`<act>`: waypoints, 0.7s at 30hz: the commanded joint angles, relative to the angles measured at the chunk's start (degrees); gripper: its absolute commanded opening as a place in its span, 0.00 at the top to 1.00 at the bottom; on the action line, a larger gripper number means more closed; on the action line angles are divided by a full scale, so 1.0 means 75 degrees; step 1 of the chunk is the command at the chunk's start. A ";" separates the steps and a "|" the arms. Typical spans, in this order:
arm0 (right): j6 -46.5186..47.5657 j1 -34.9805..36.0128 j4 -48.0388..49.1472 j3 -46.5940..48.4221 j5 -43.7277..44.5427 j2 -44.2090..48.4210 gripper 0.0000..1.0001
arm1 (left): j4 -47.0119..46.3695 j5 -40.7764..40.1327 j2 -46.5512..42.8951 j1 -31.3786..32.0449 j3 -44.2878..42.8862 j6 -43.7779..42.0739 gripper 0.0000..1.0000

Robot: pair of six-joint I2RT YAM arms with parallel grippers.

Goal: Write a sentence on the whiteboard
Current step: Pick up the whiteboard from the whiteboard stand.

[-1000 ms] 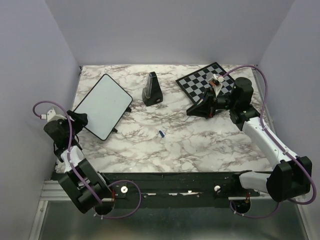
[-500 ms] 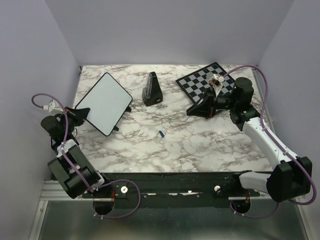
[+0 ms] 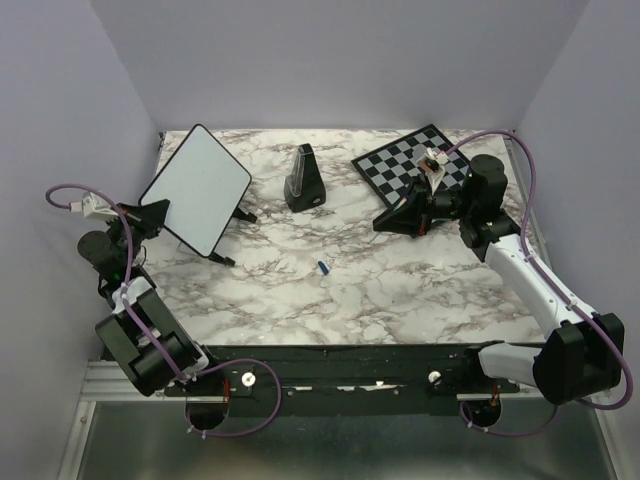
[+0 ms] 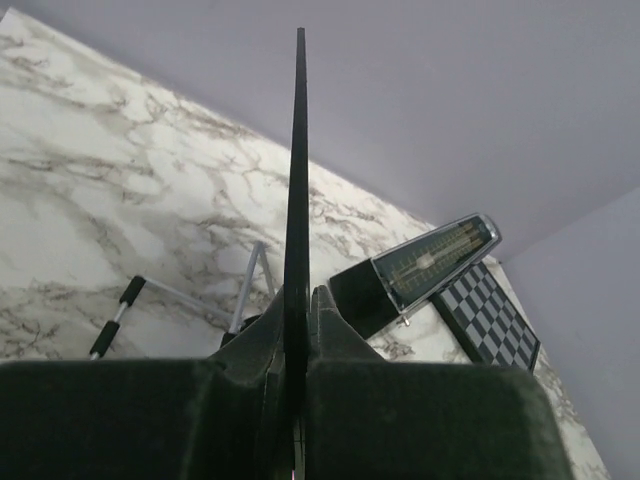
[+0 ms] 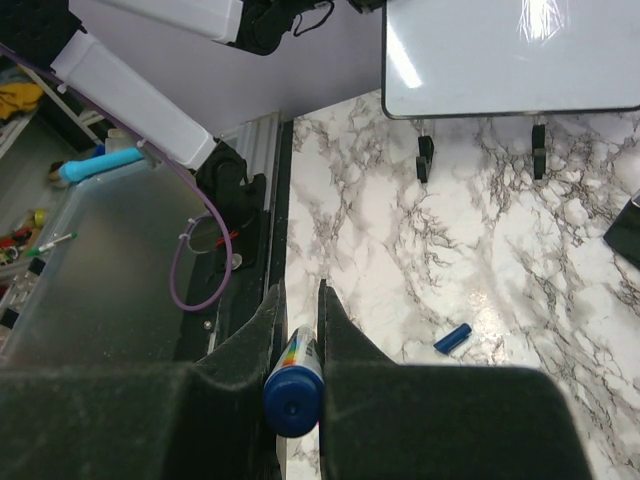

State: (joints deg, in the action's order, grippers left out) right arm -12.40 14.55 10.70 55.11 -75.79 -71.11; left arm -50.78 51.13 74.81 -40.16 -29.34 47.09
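Note:
The whiteboard (image 3: 197, 186) is glossy white with a thin black rim. It stands raised and tilted at the back left, and its two black-footed legs (image 3: 229, 260) are over the table. My left gripper (image 3: 160, 213) is shut on its near left edge. In the left wrist view the whiteboard (image 4: 297, 150) shows edge-on, clamped between the fingers of the left gripper (image 4: 298, 305). My right gripper (image 3: 385, 222) hovers right of centre, shut on a blue-ended marker (image 5: 293, 387). In the right wrist view the whiteboard (image 5: 510, 55) shows a plain white face. The sentence is not in view.
A small blue marker cap (image 3: 324, 268) lies on the marble table (image 3: 400, 290) near the centre. A black metronome (image 3: 303, 178) stands at the back middle. A checkered chessboard (image 3: 412, 160) lies at the back right. Purple walls close in the left, back and right sides.
My left gripper has shut on the whiteboard's edge and lifted it, tipping it up and toward the back left. The right arm and the marker have not moved.

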 commanded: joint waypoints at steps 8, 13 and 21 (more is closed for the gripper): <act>0.0540 0.0018 -0.0489 0.0116 -0.0008 -0.0081 0.99 | -0.0765 -0.1064 -0.1067 0.0819 -0.1196 0.1478 1.00; 0.0938 0.0006 -0.1073 0.0315 0.0132 -0.0023 1.00 | 0.0182 -0.1461 -0.1781 0.1229 -0.1581 0.1795 1.00; 0.2050 0.0017 -0.2760 0.1287 0.0810 0.0422 0.99 | 0.1756 -0.1942 -0.2649 0.2949 -0.2474 0.2191 1.00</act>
State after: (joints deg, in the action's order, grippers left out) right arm -3.51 14.55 -1.34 59.59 -73.67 -71.05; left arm -39.11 41.21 58.37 -23.77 -43.83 58.13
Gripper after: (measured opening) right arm 0.149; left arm 0.080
